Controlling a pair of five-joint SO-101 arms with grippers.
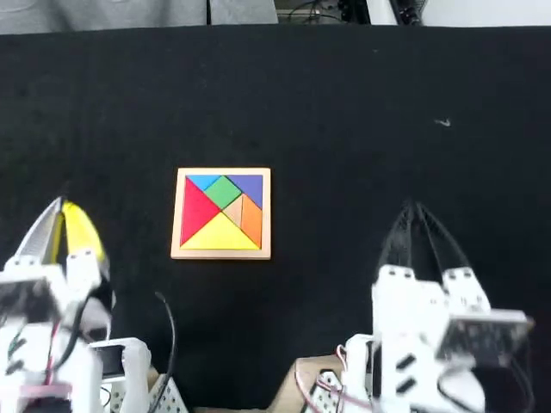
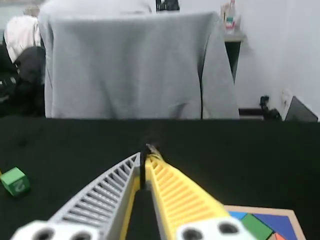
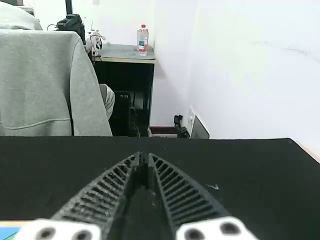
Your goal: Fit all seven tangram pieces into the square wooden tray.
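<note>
The square wooden tray [image 1: 178, 215] lies in the middle of the black table, and coloured tangram pieces [image 1: 222, 212] cover its whole inside: red, yellow, green, blue, purple, orange and tan. A corner of the tray [image 2: 295, 220] with blue and green pieces shows in the left wrist view. My left gripper [image 1: 62, 205], with one grey and one yellow finger, moves in the air at the front left, well left of the tray, shut with nothing in it; its tips [image 2: 146, 150] meet. My right gripper [image 1: 413, 206], black-fingered, moves in the air at the front right, shut and empty, its tips [image 3: 143, 157] closed together.
A small green cube [image 2: 14, 181] lies on the table off to one side in the left wrist view. A grey-draped chair [image 2: 135, 65] stands beyond the far table edge. A tiny light scrap [image 1: 442, 123] lies at the back right of the cloth.
</note>
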